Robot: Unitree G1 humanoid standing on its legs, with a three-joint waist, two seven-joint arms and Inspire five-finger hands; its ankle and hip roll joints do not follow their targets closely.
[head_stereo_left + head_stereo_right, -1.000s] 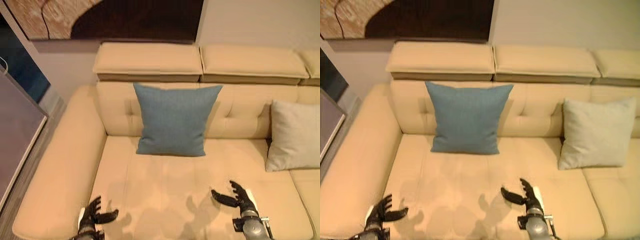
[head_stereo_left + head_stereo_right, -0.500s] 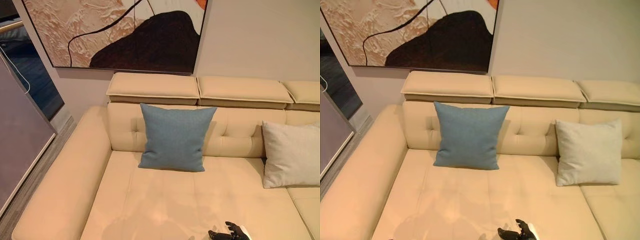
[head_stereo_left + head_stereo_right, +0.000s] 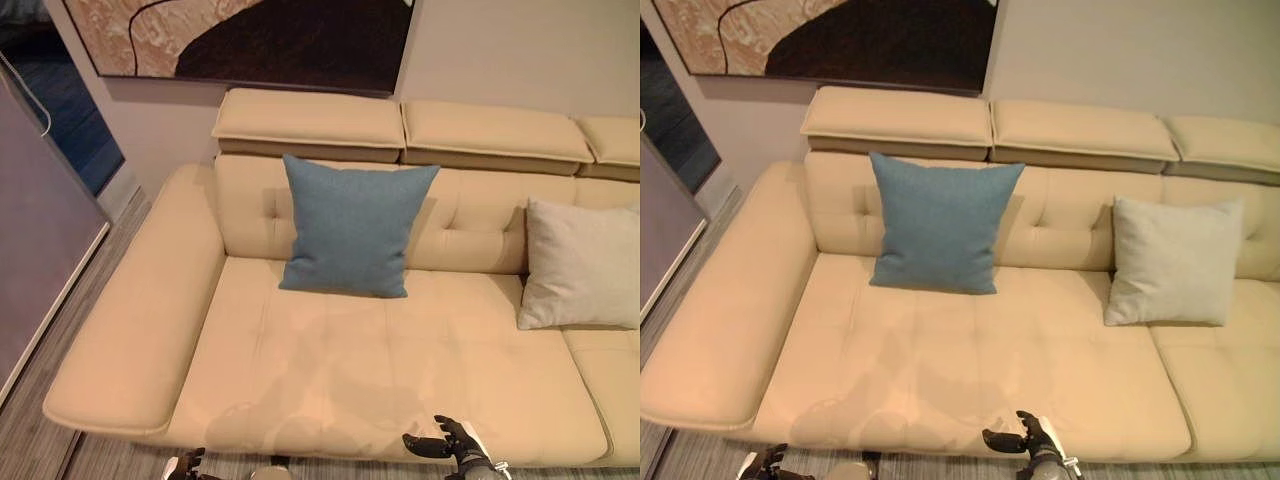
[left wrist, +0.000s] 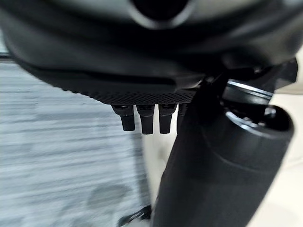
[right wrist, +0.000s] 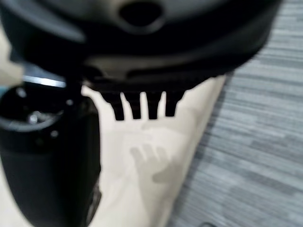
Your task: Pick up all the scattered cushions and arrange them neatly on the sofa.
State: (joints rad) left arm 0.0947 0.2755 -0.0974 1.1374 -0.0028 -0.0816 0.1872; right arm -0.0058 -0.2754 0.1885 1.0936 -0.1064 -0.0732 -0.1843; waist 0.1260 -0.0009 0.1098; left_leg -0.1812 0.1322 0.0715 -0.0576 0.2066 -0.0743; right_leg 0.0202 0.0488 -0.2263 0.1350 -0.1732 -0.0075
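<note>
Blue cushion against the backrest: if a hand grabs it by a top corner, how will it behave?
The blue cushion looks plump and cloth-covered, so it is probably light and will sag or fold rather than stay flat. It only leans on the sofa backrest, so a push would likely tip it onto the seat. Its woven cover should grip well, not slip.

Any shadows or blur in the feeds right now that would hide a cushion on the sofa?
Left eye view: soft shadows on the sofa seat front; blue cushion and pale grey cushion evenly lit, readable. Right wrist view: right hand dark and out of focus, its shadow on the seat. Left wrist view: left hand blurred, floor smeared.
</note>
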